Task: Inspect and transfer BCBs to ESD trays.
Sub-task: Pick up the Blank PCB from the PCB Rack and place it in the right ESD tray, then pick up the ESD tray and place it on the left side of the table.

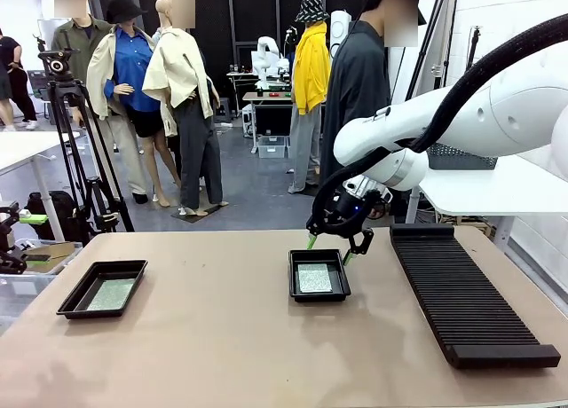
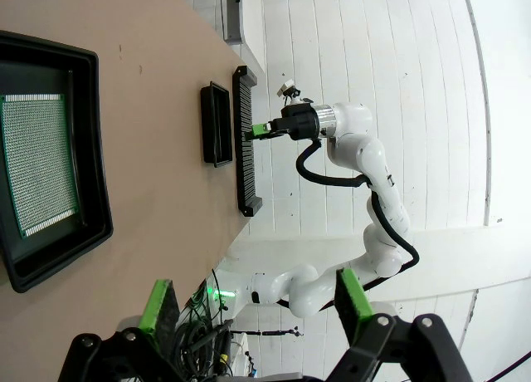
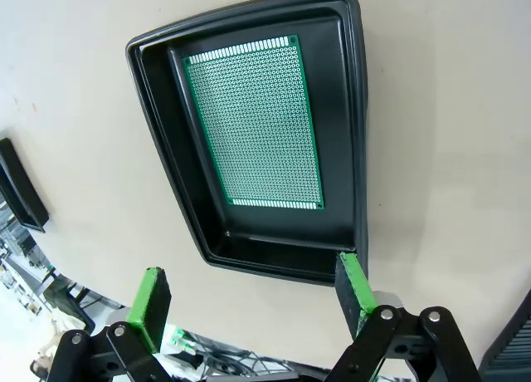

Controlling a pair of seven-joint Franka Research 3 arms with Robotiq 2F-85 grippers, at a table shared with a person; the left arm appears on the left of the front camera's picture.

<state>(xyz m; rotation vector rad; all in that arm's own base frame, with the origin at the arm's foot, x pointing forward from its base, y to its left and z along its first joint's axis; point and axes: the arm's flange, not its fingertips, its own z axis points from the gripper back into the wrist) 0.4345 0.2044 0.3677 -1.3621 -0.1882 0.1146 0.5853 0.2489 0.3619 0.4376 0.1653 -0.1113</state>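
Note:
Two black ESD trays rest on the brown table. The middle tray (image 1: 319, 275) (image 3: 257, 141) holds a green BCB (image 1: 314, 278) (image 3: 259, 123) flat on its floor. The left tray (image 1: 103, 288) (image 2: 50, 149) holds another BCB (image 1: 112, 294) (image 2: 37, 166). My right gripper (image 1: 335, 245) (image 3: 253, 297) hovers open just above the far end of the middle tray, with nothing between its green pads. My left gripper (image 2: 253, 303) is open and empty, off to the side of the left tray. The middle tray (image 2: 217, 123) and my right gripper (image 2: 259, 132) also appear far off in the left wrist view.
A long black ribbed rack (image 1: 466, 288) (image 2: 246, 141) lies at the right of the table. A person in dark clothes (image 1: 359, 80) stands beyond the far edge. A tripod (image 1: 75, 142) stands at the far left. Bare tabletop lies between the two trays.

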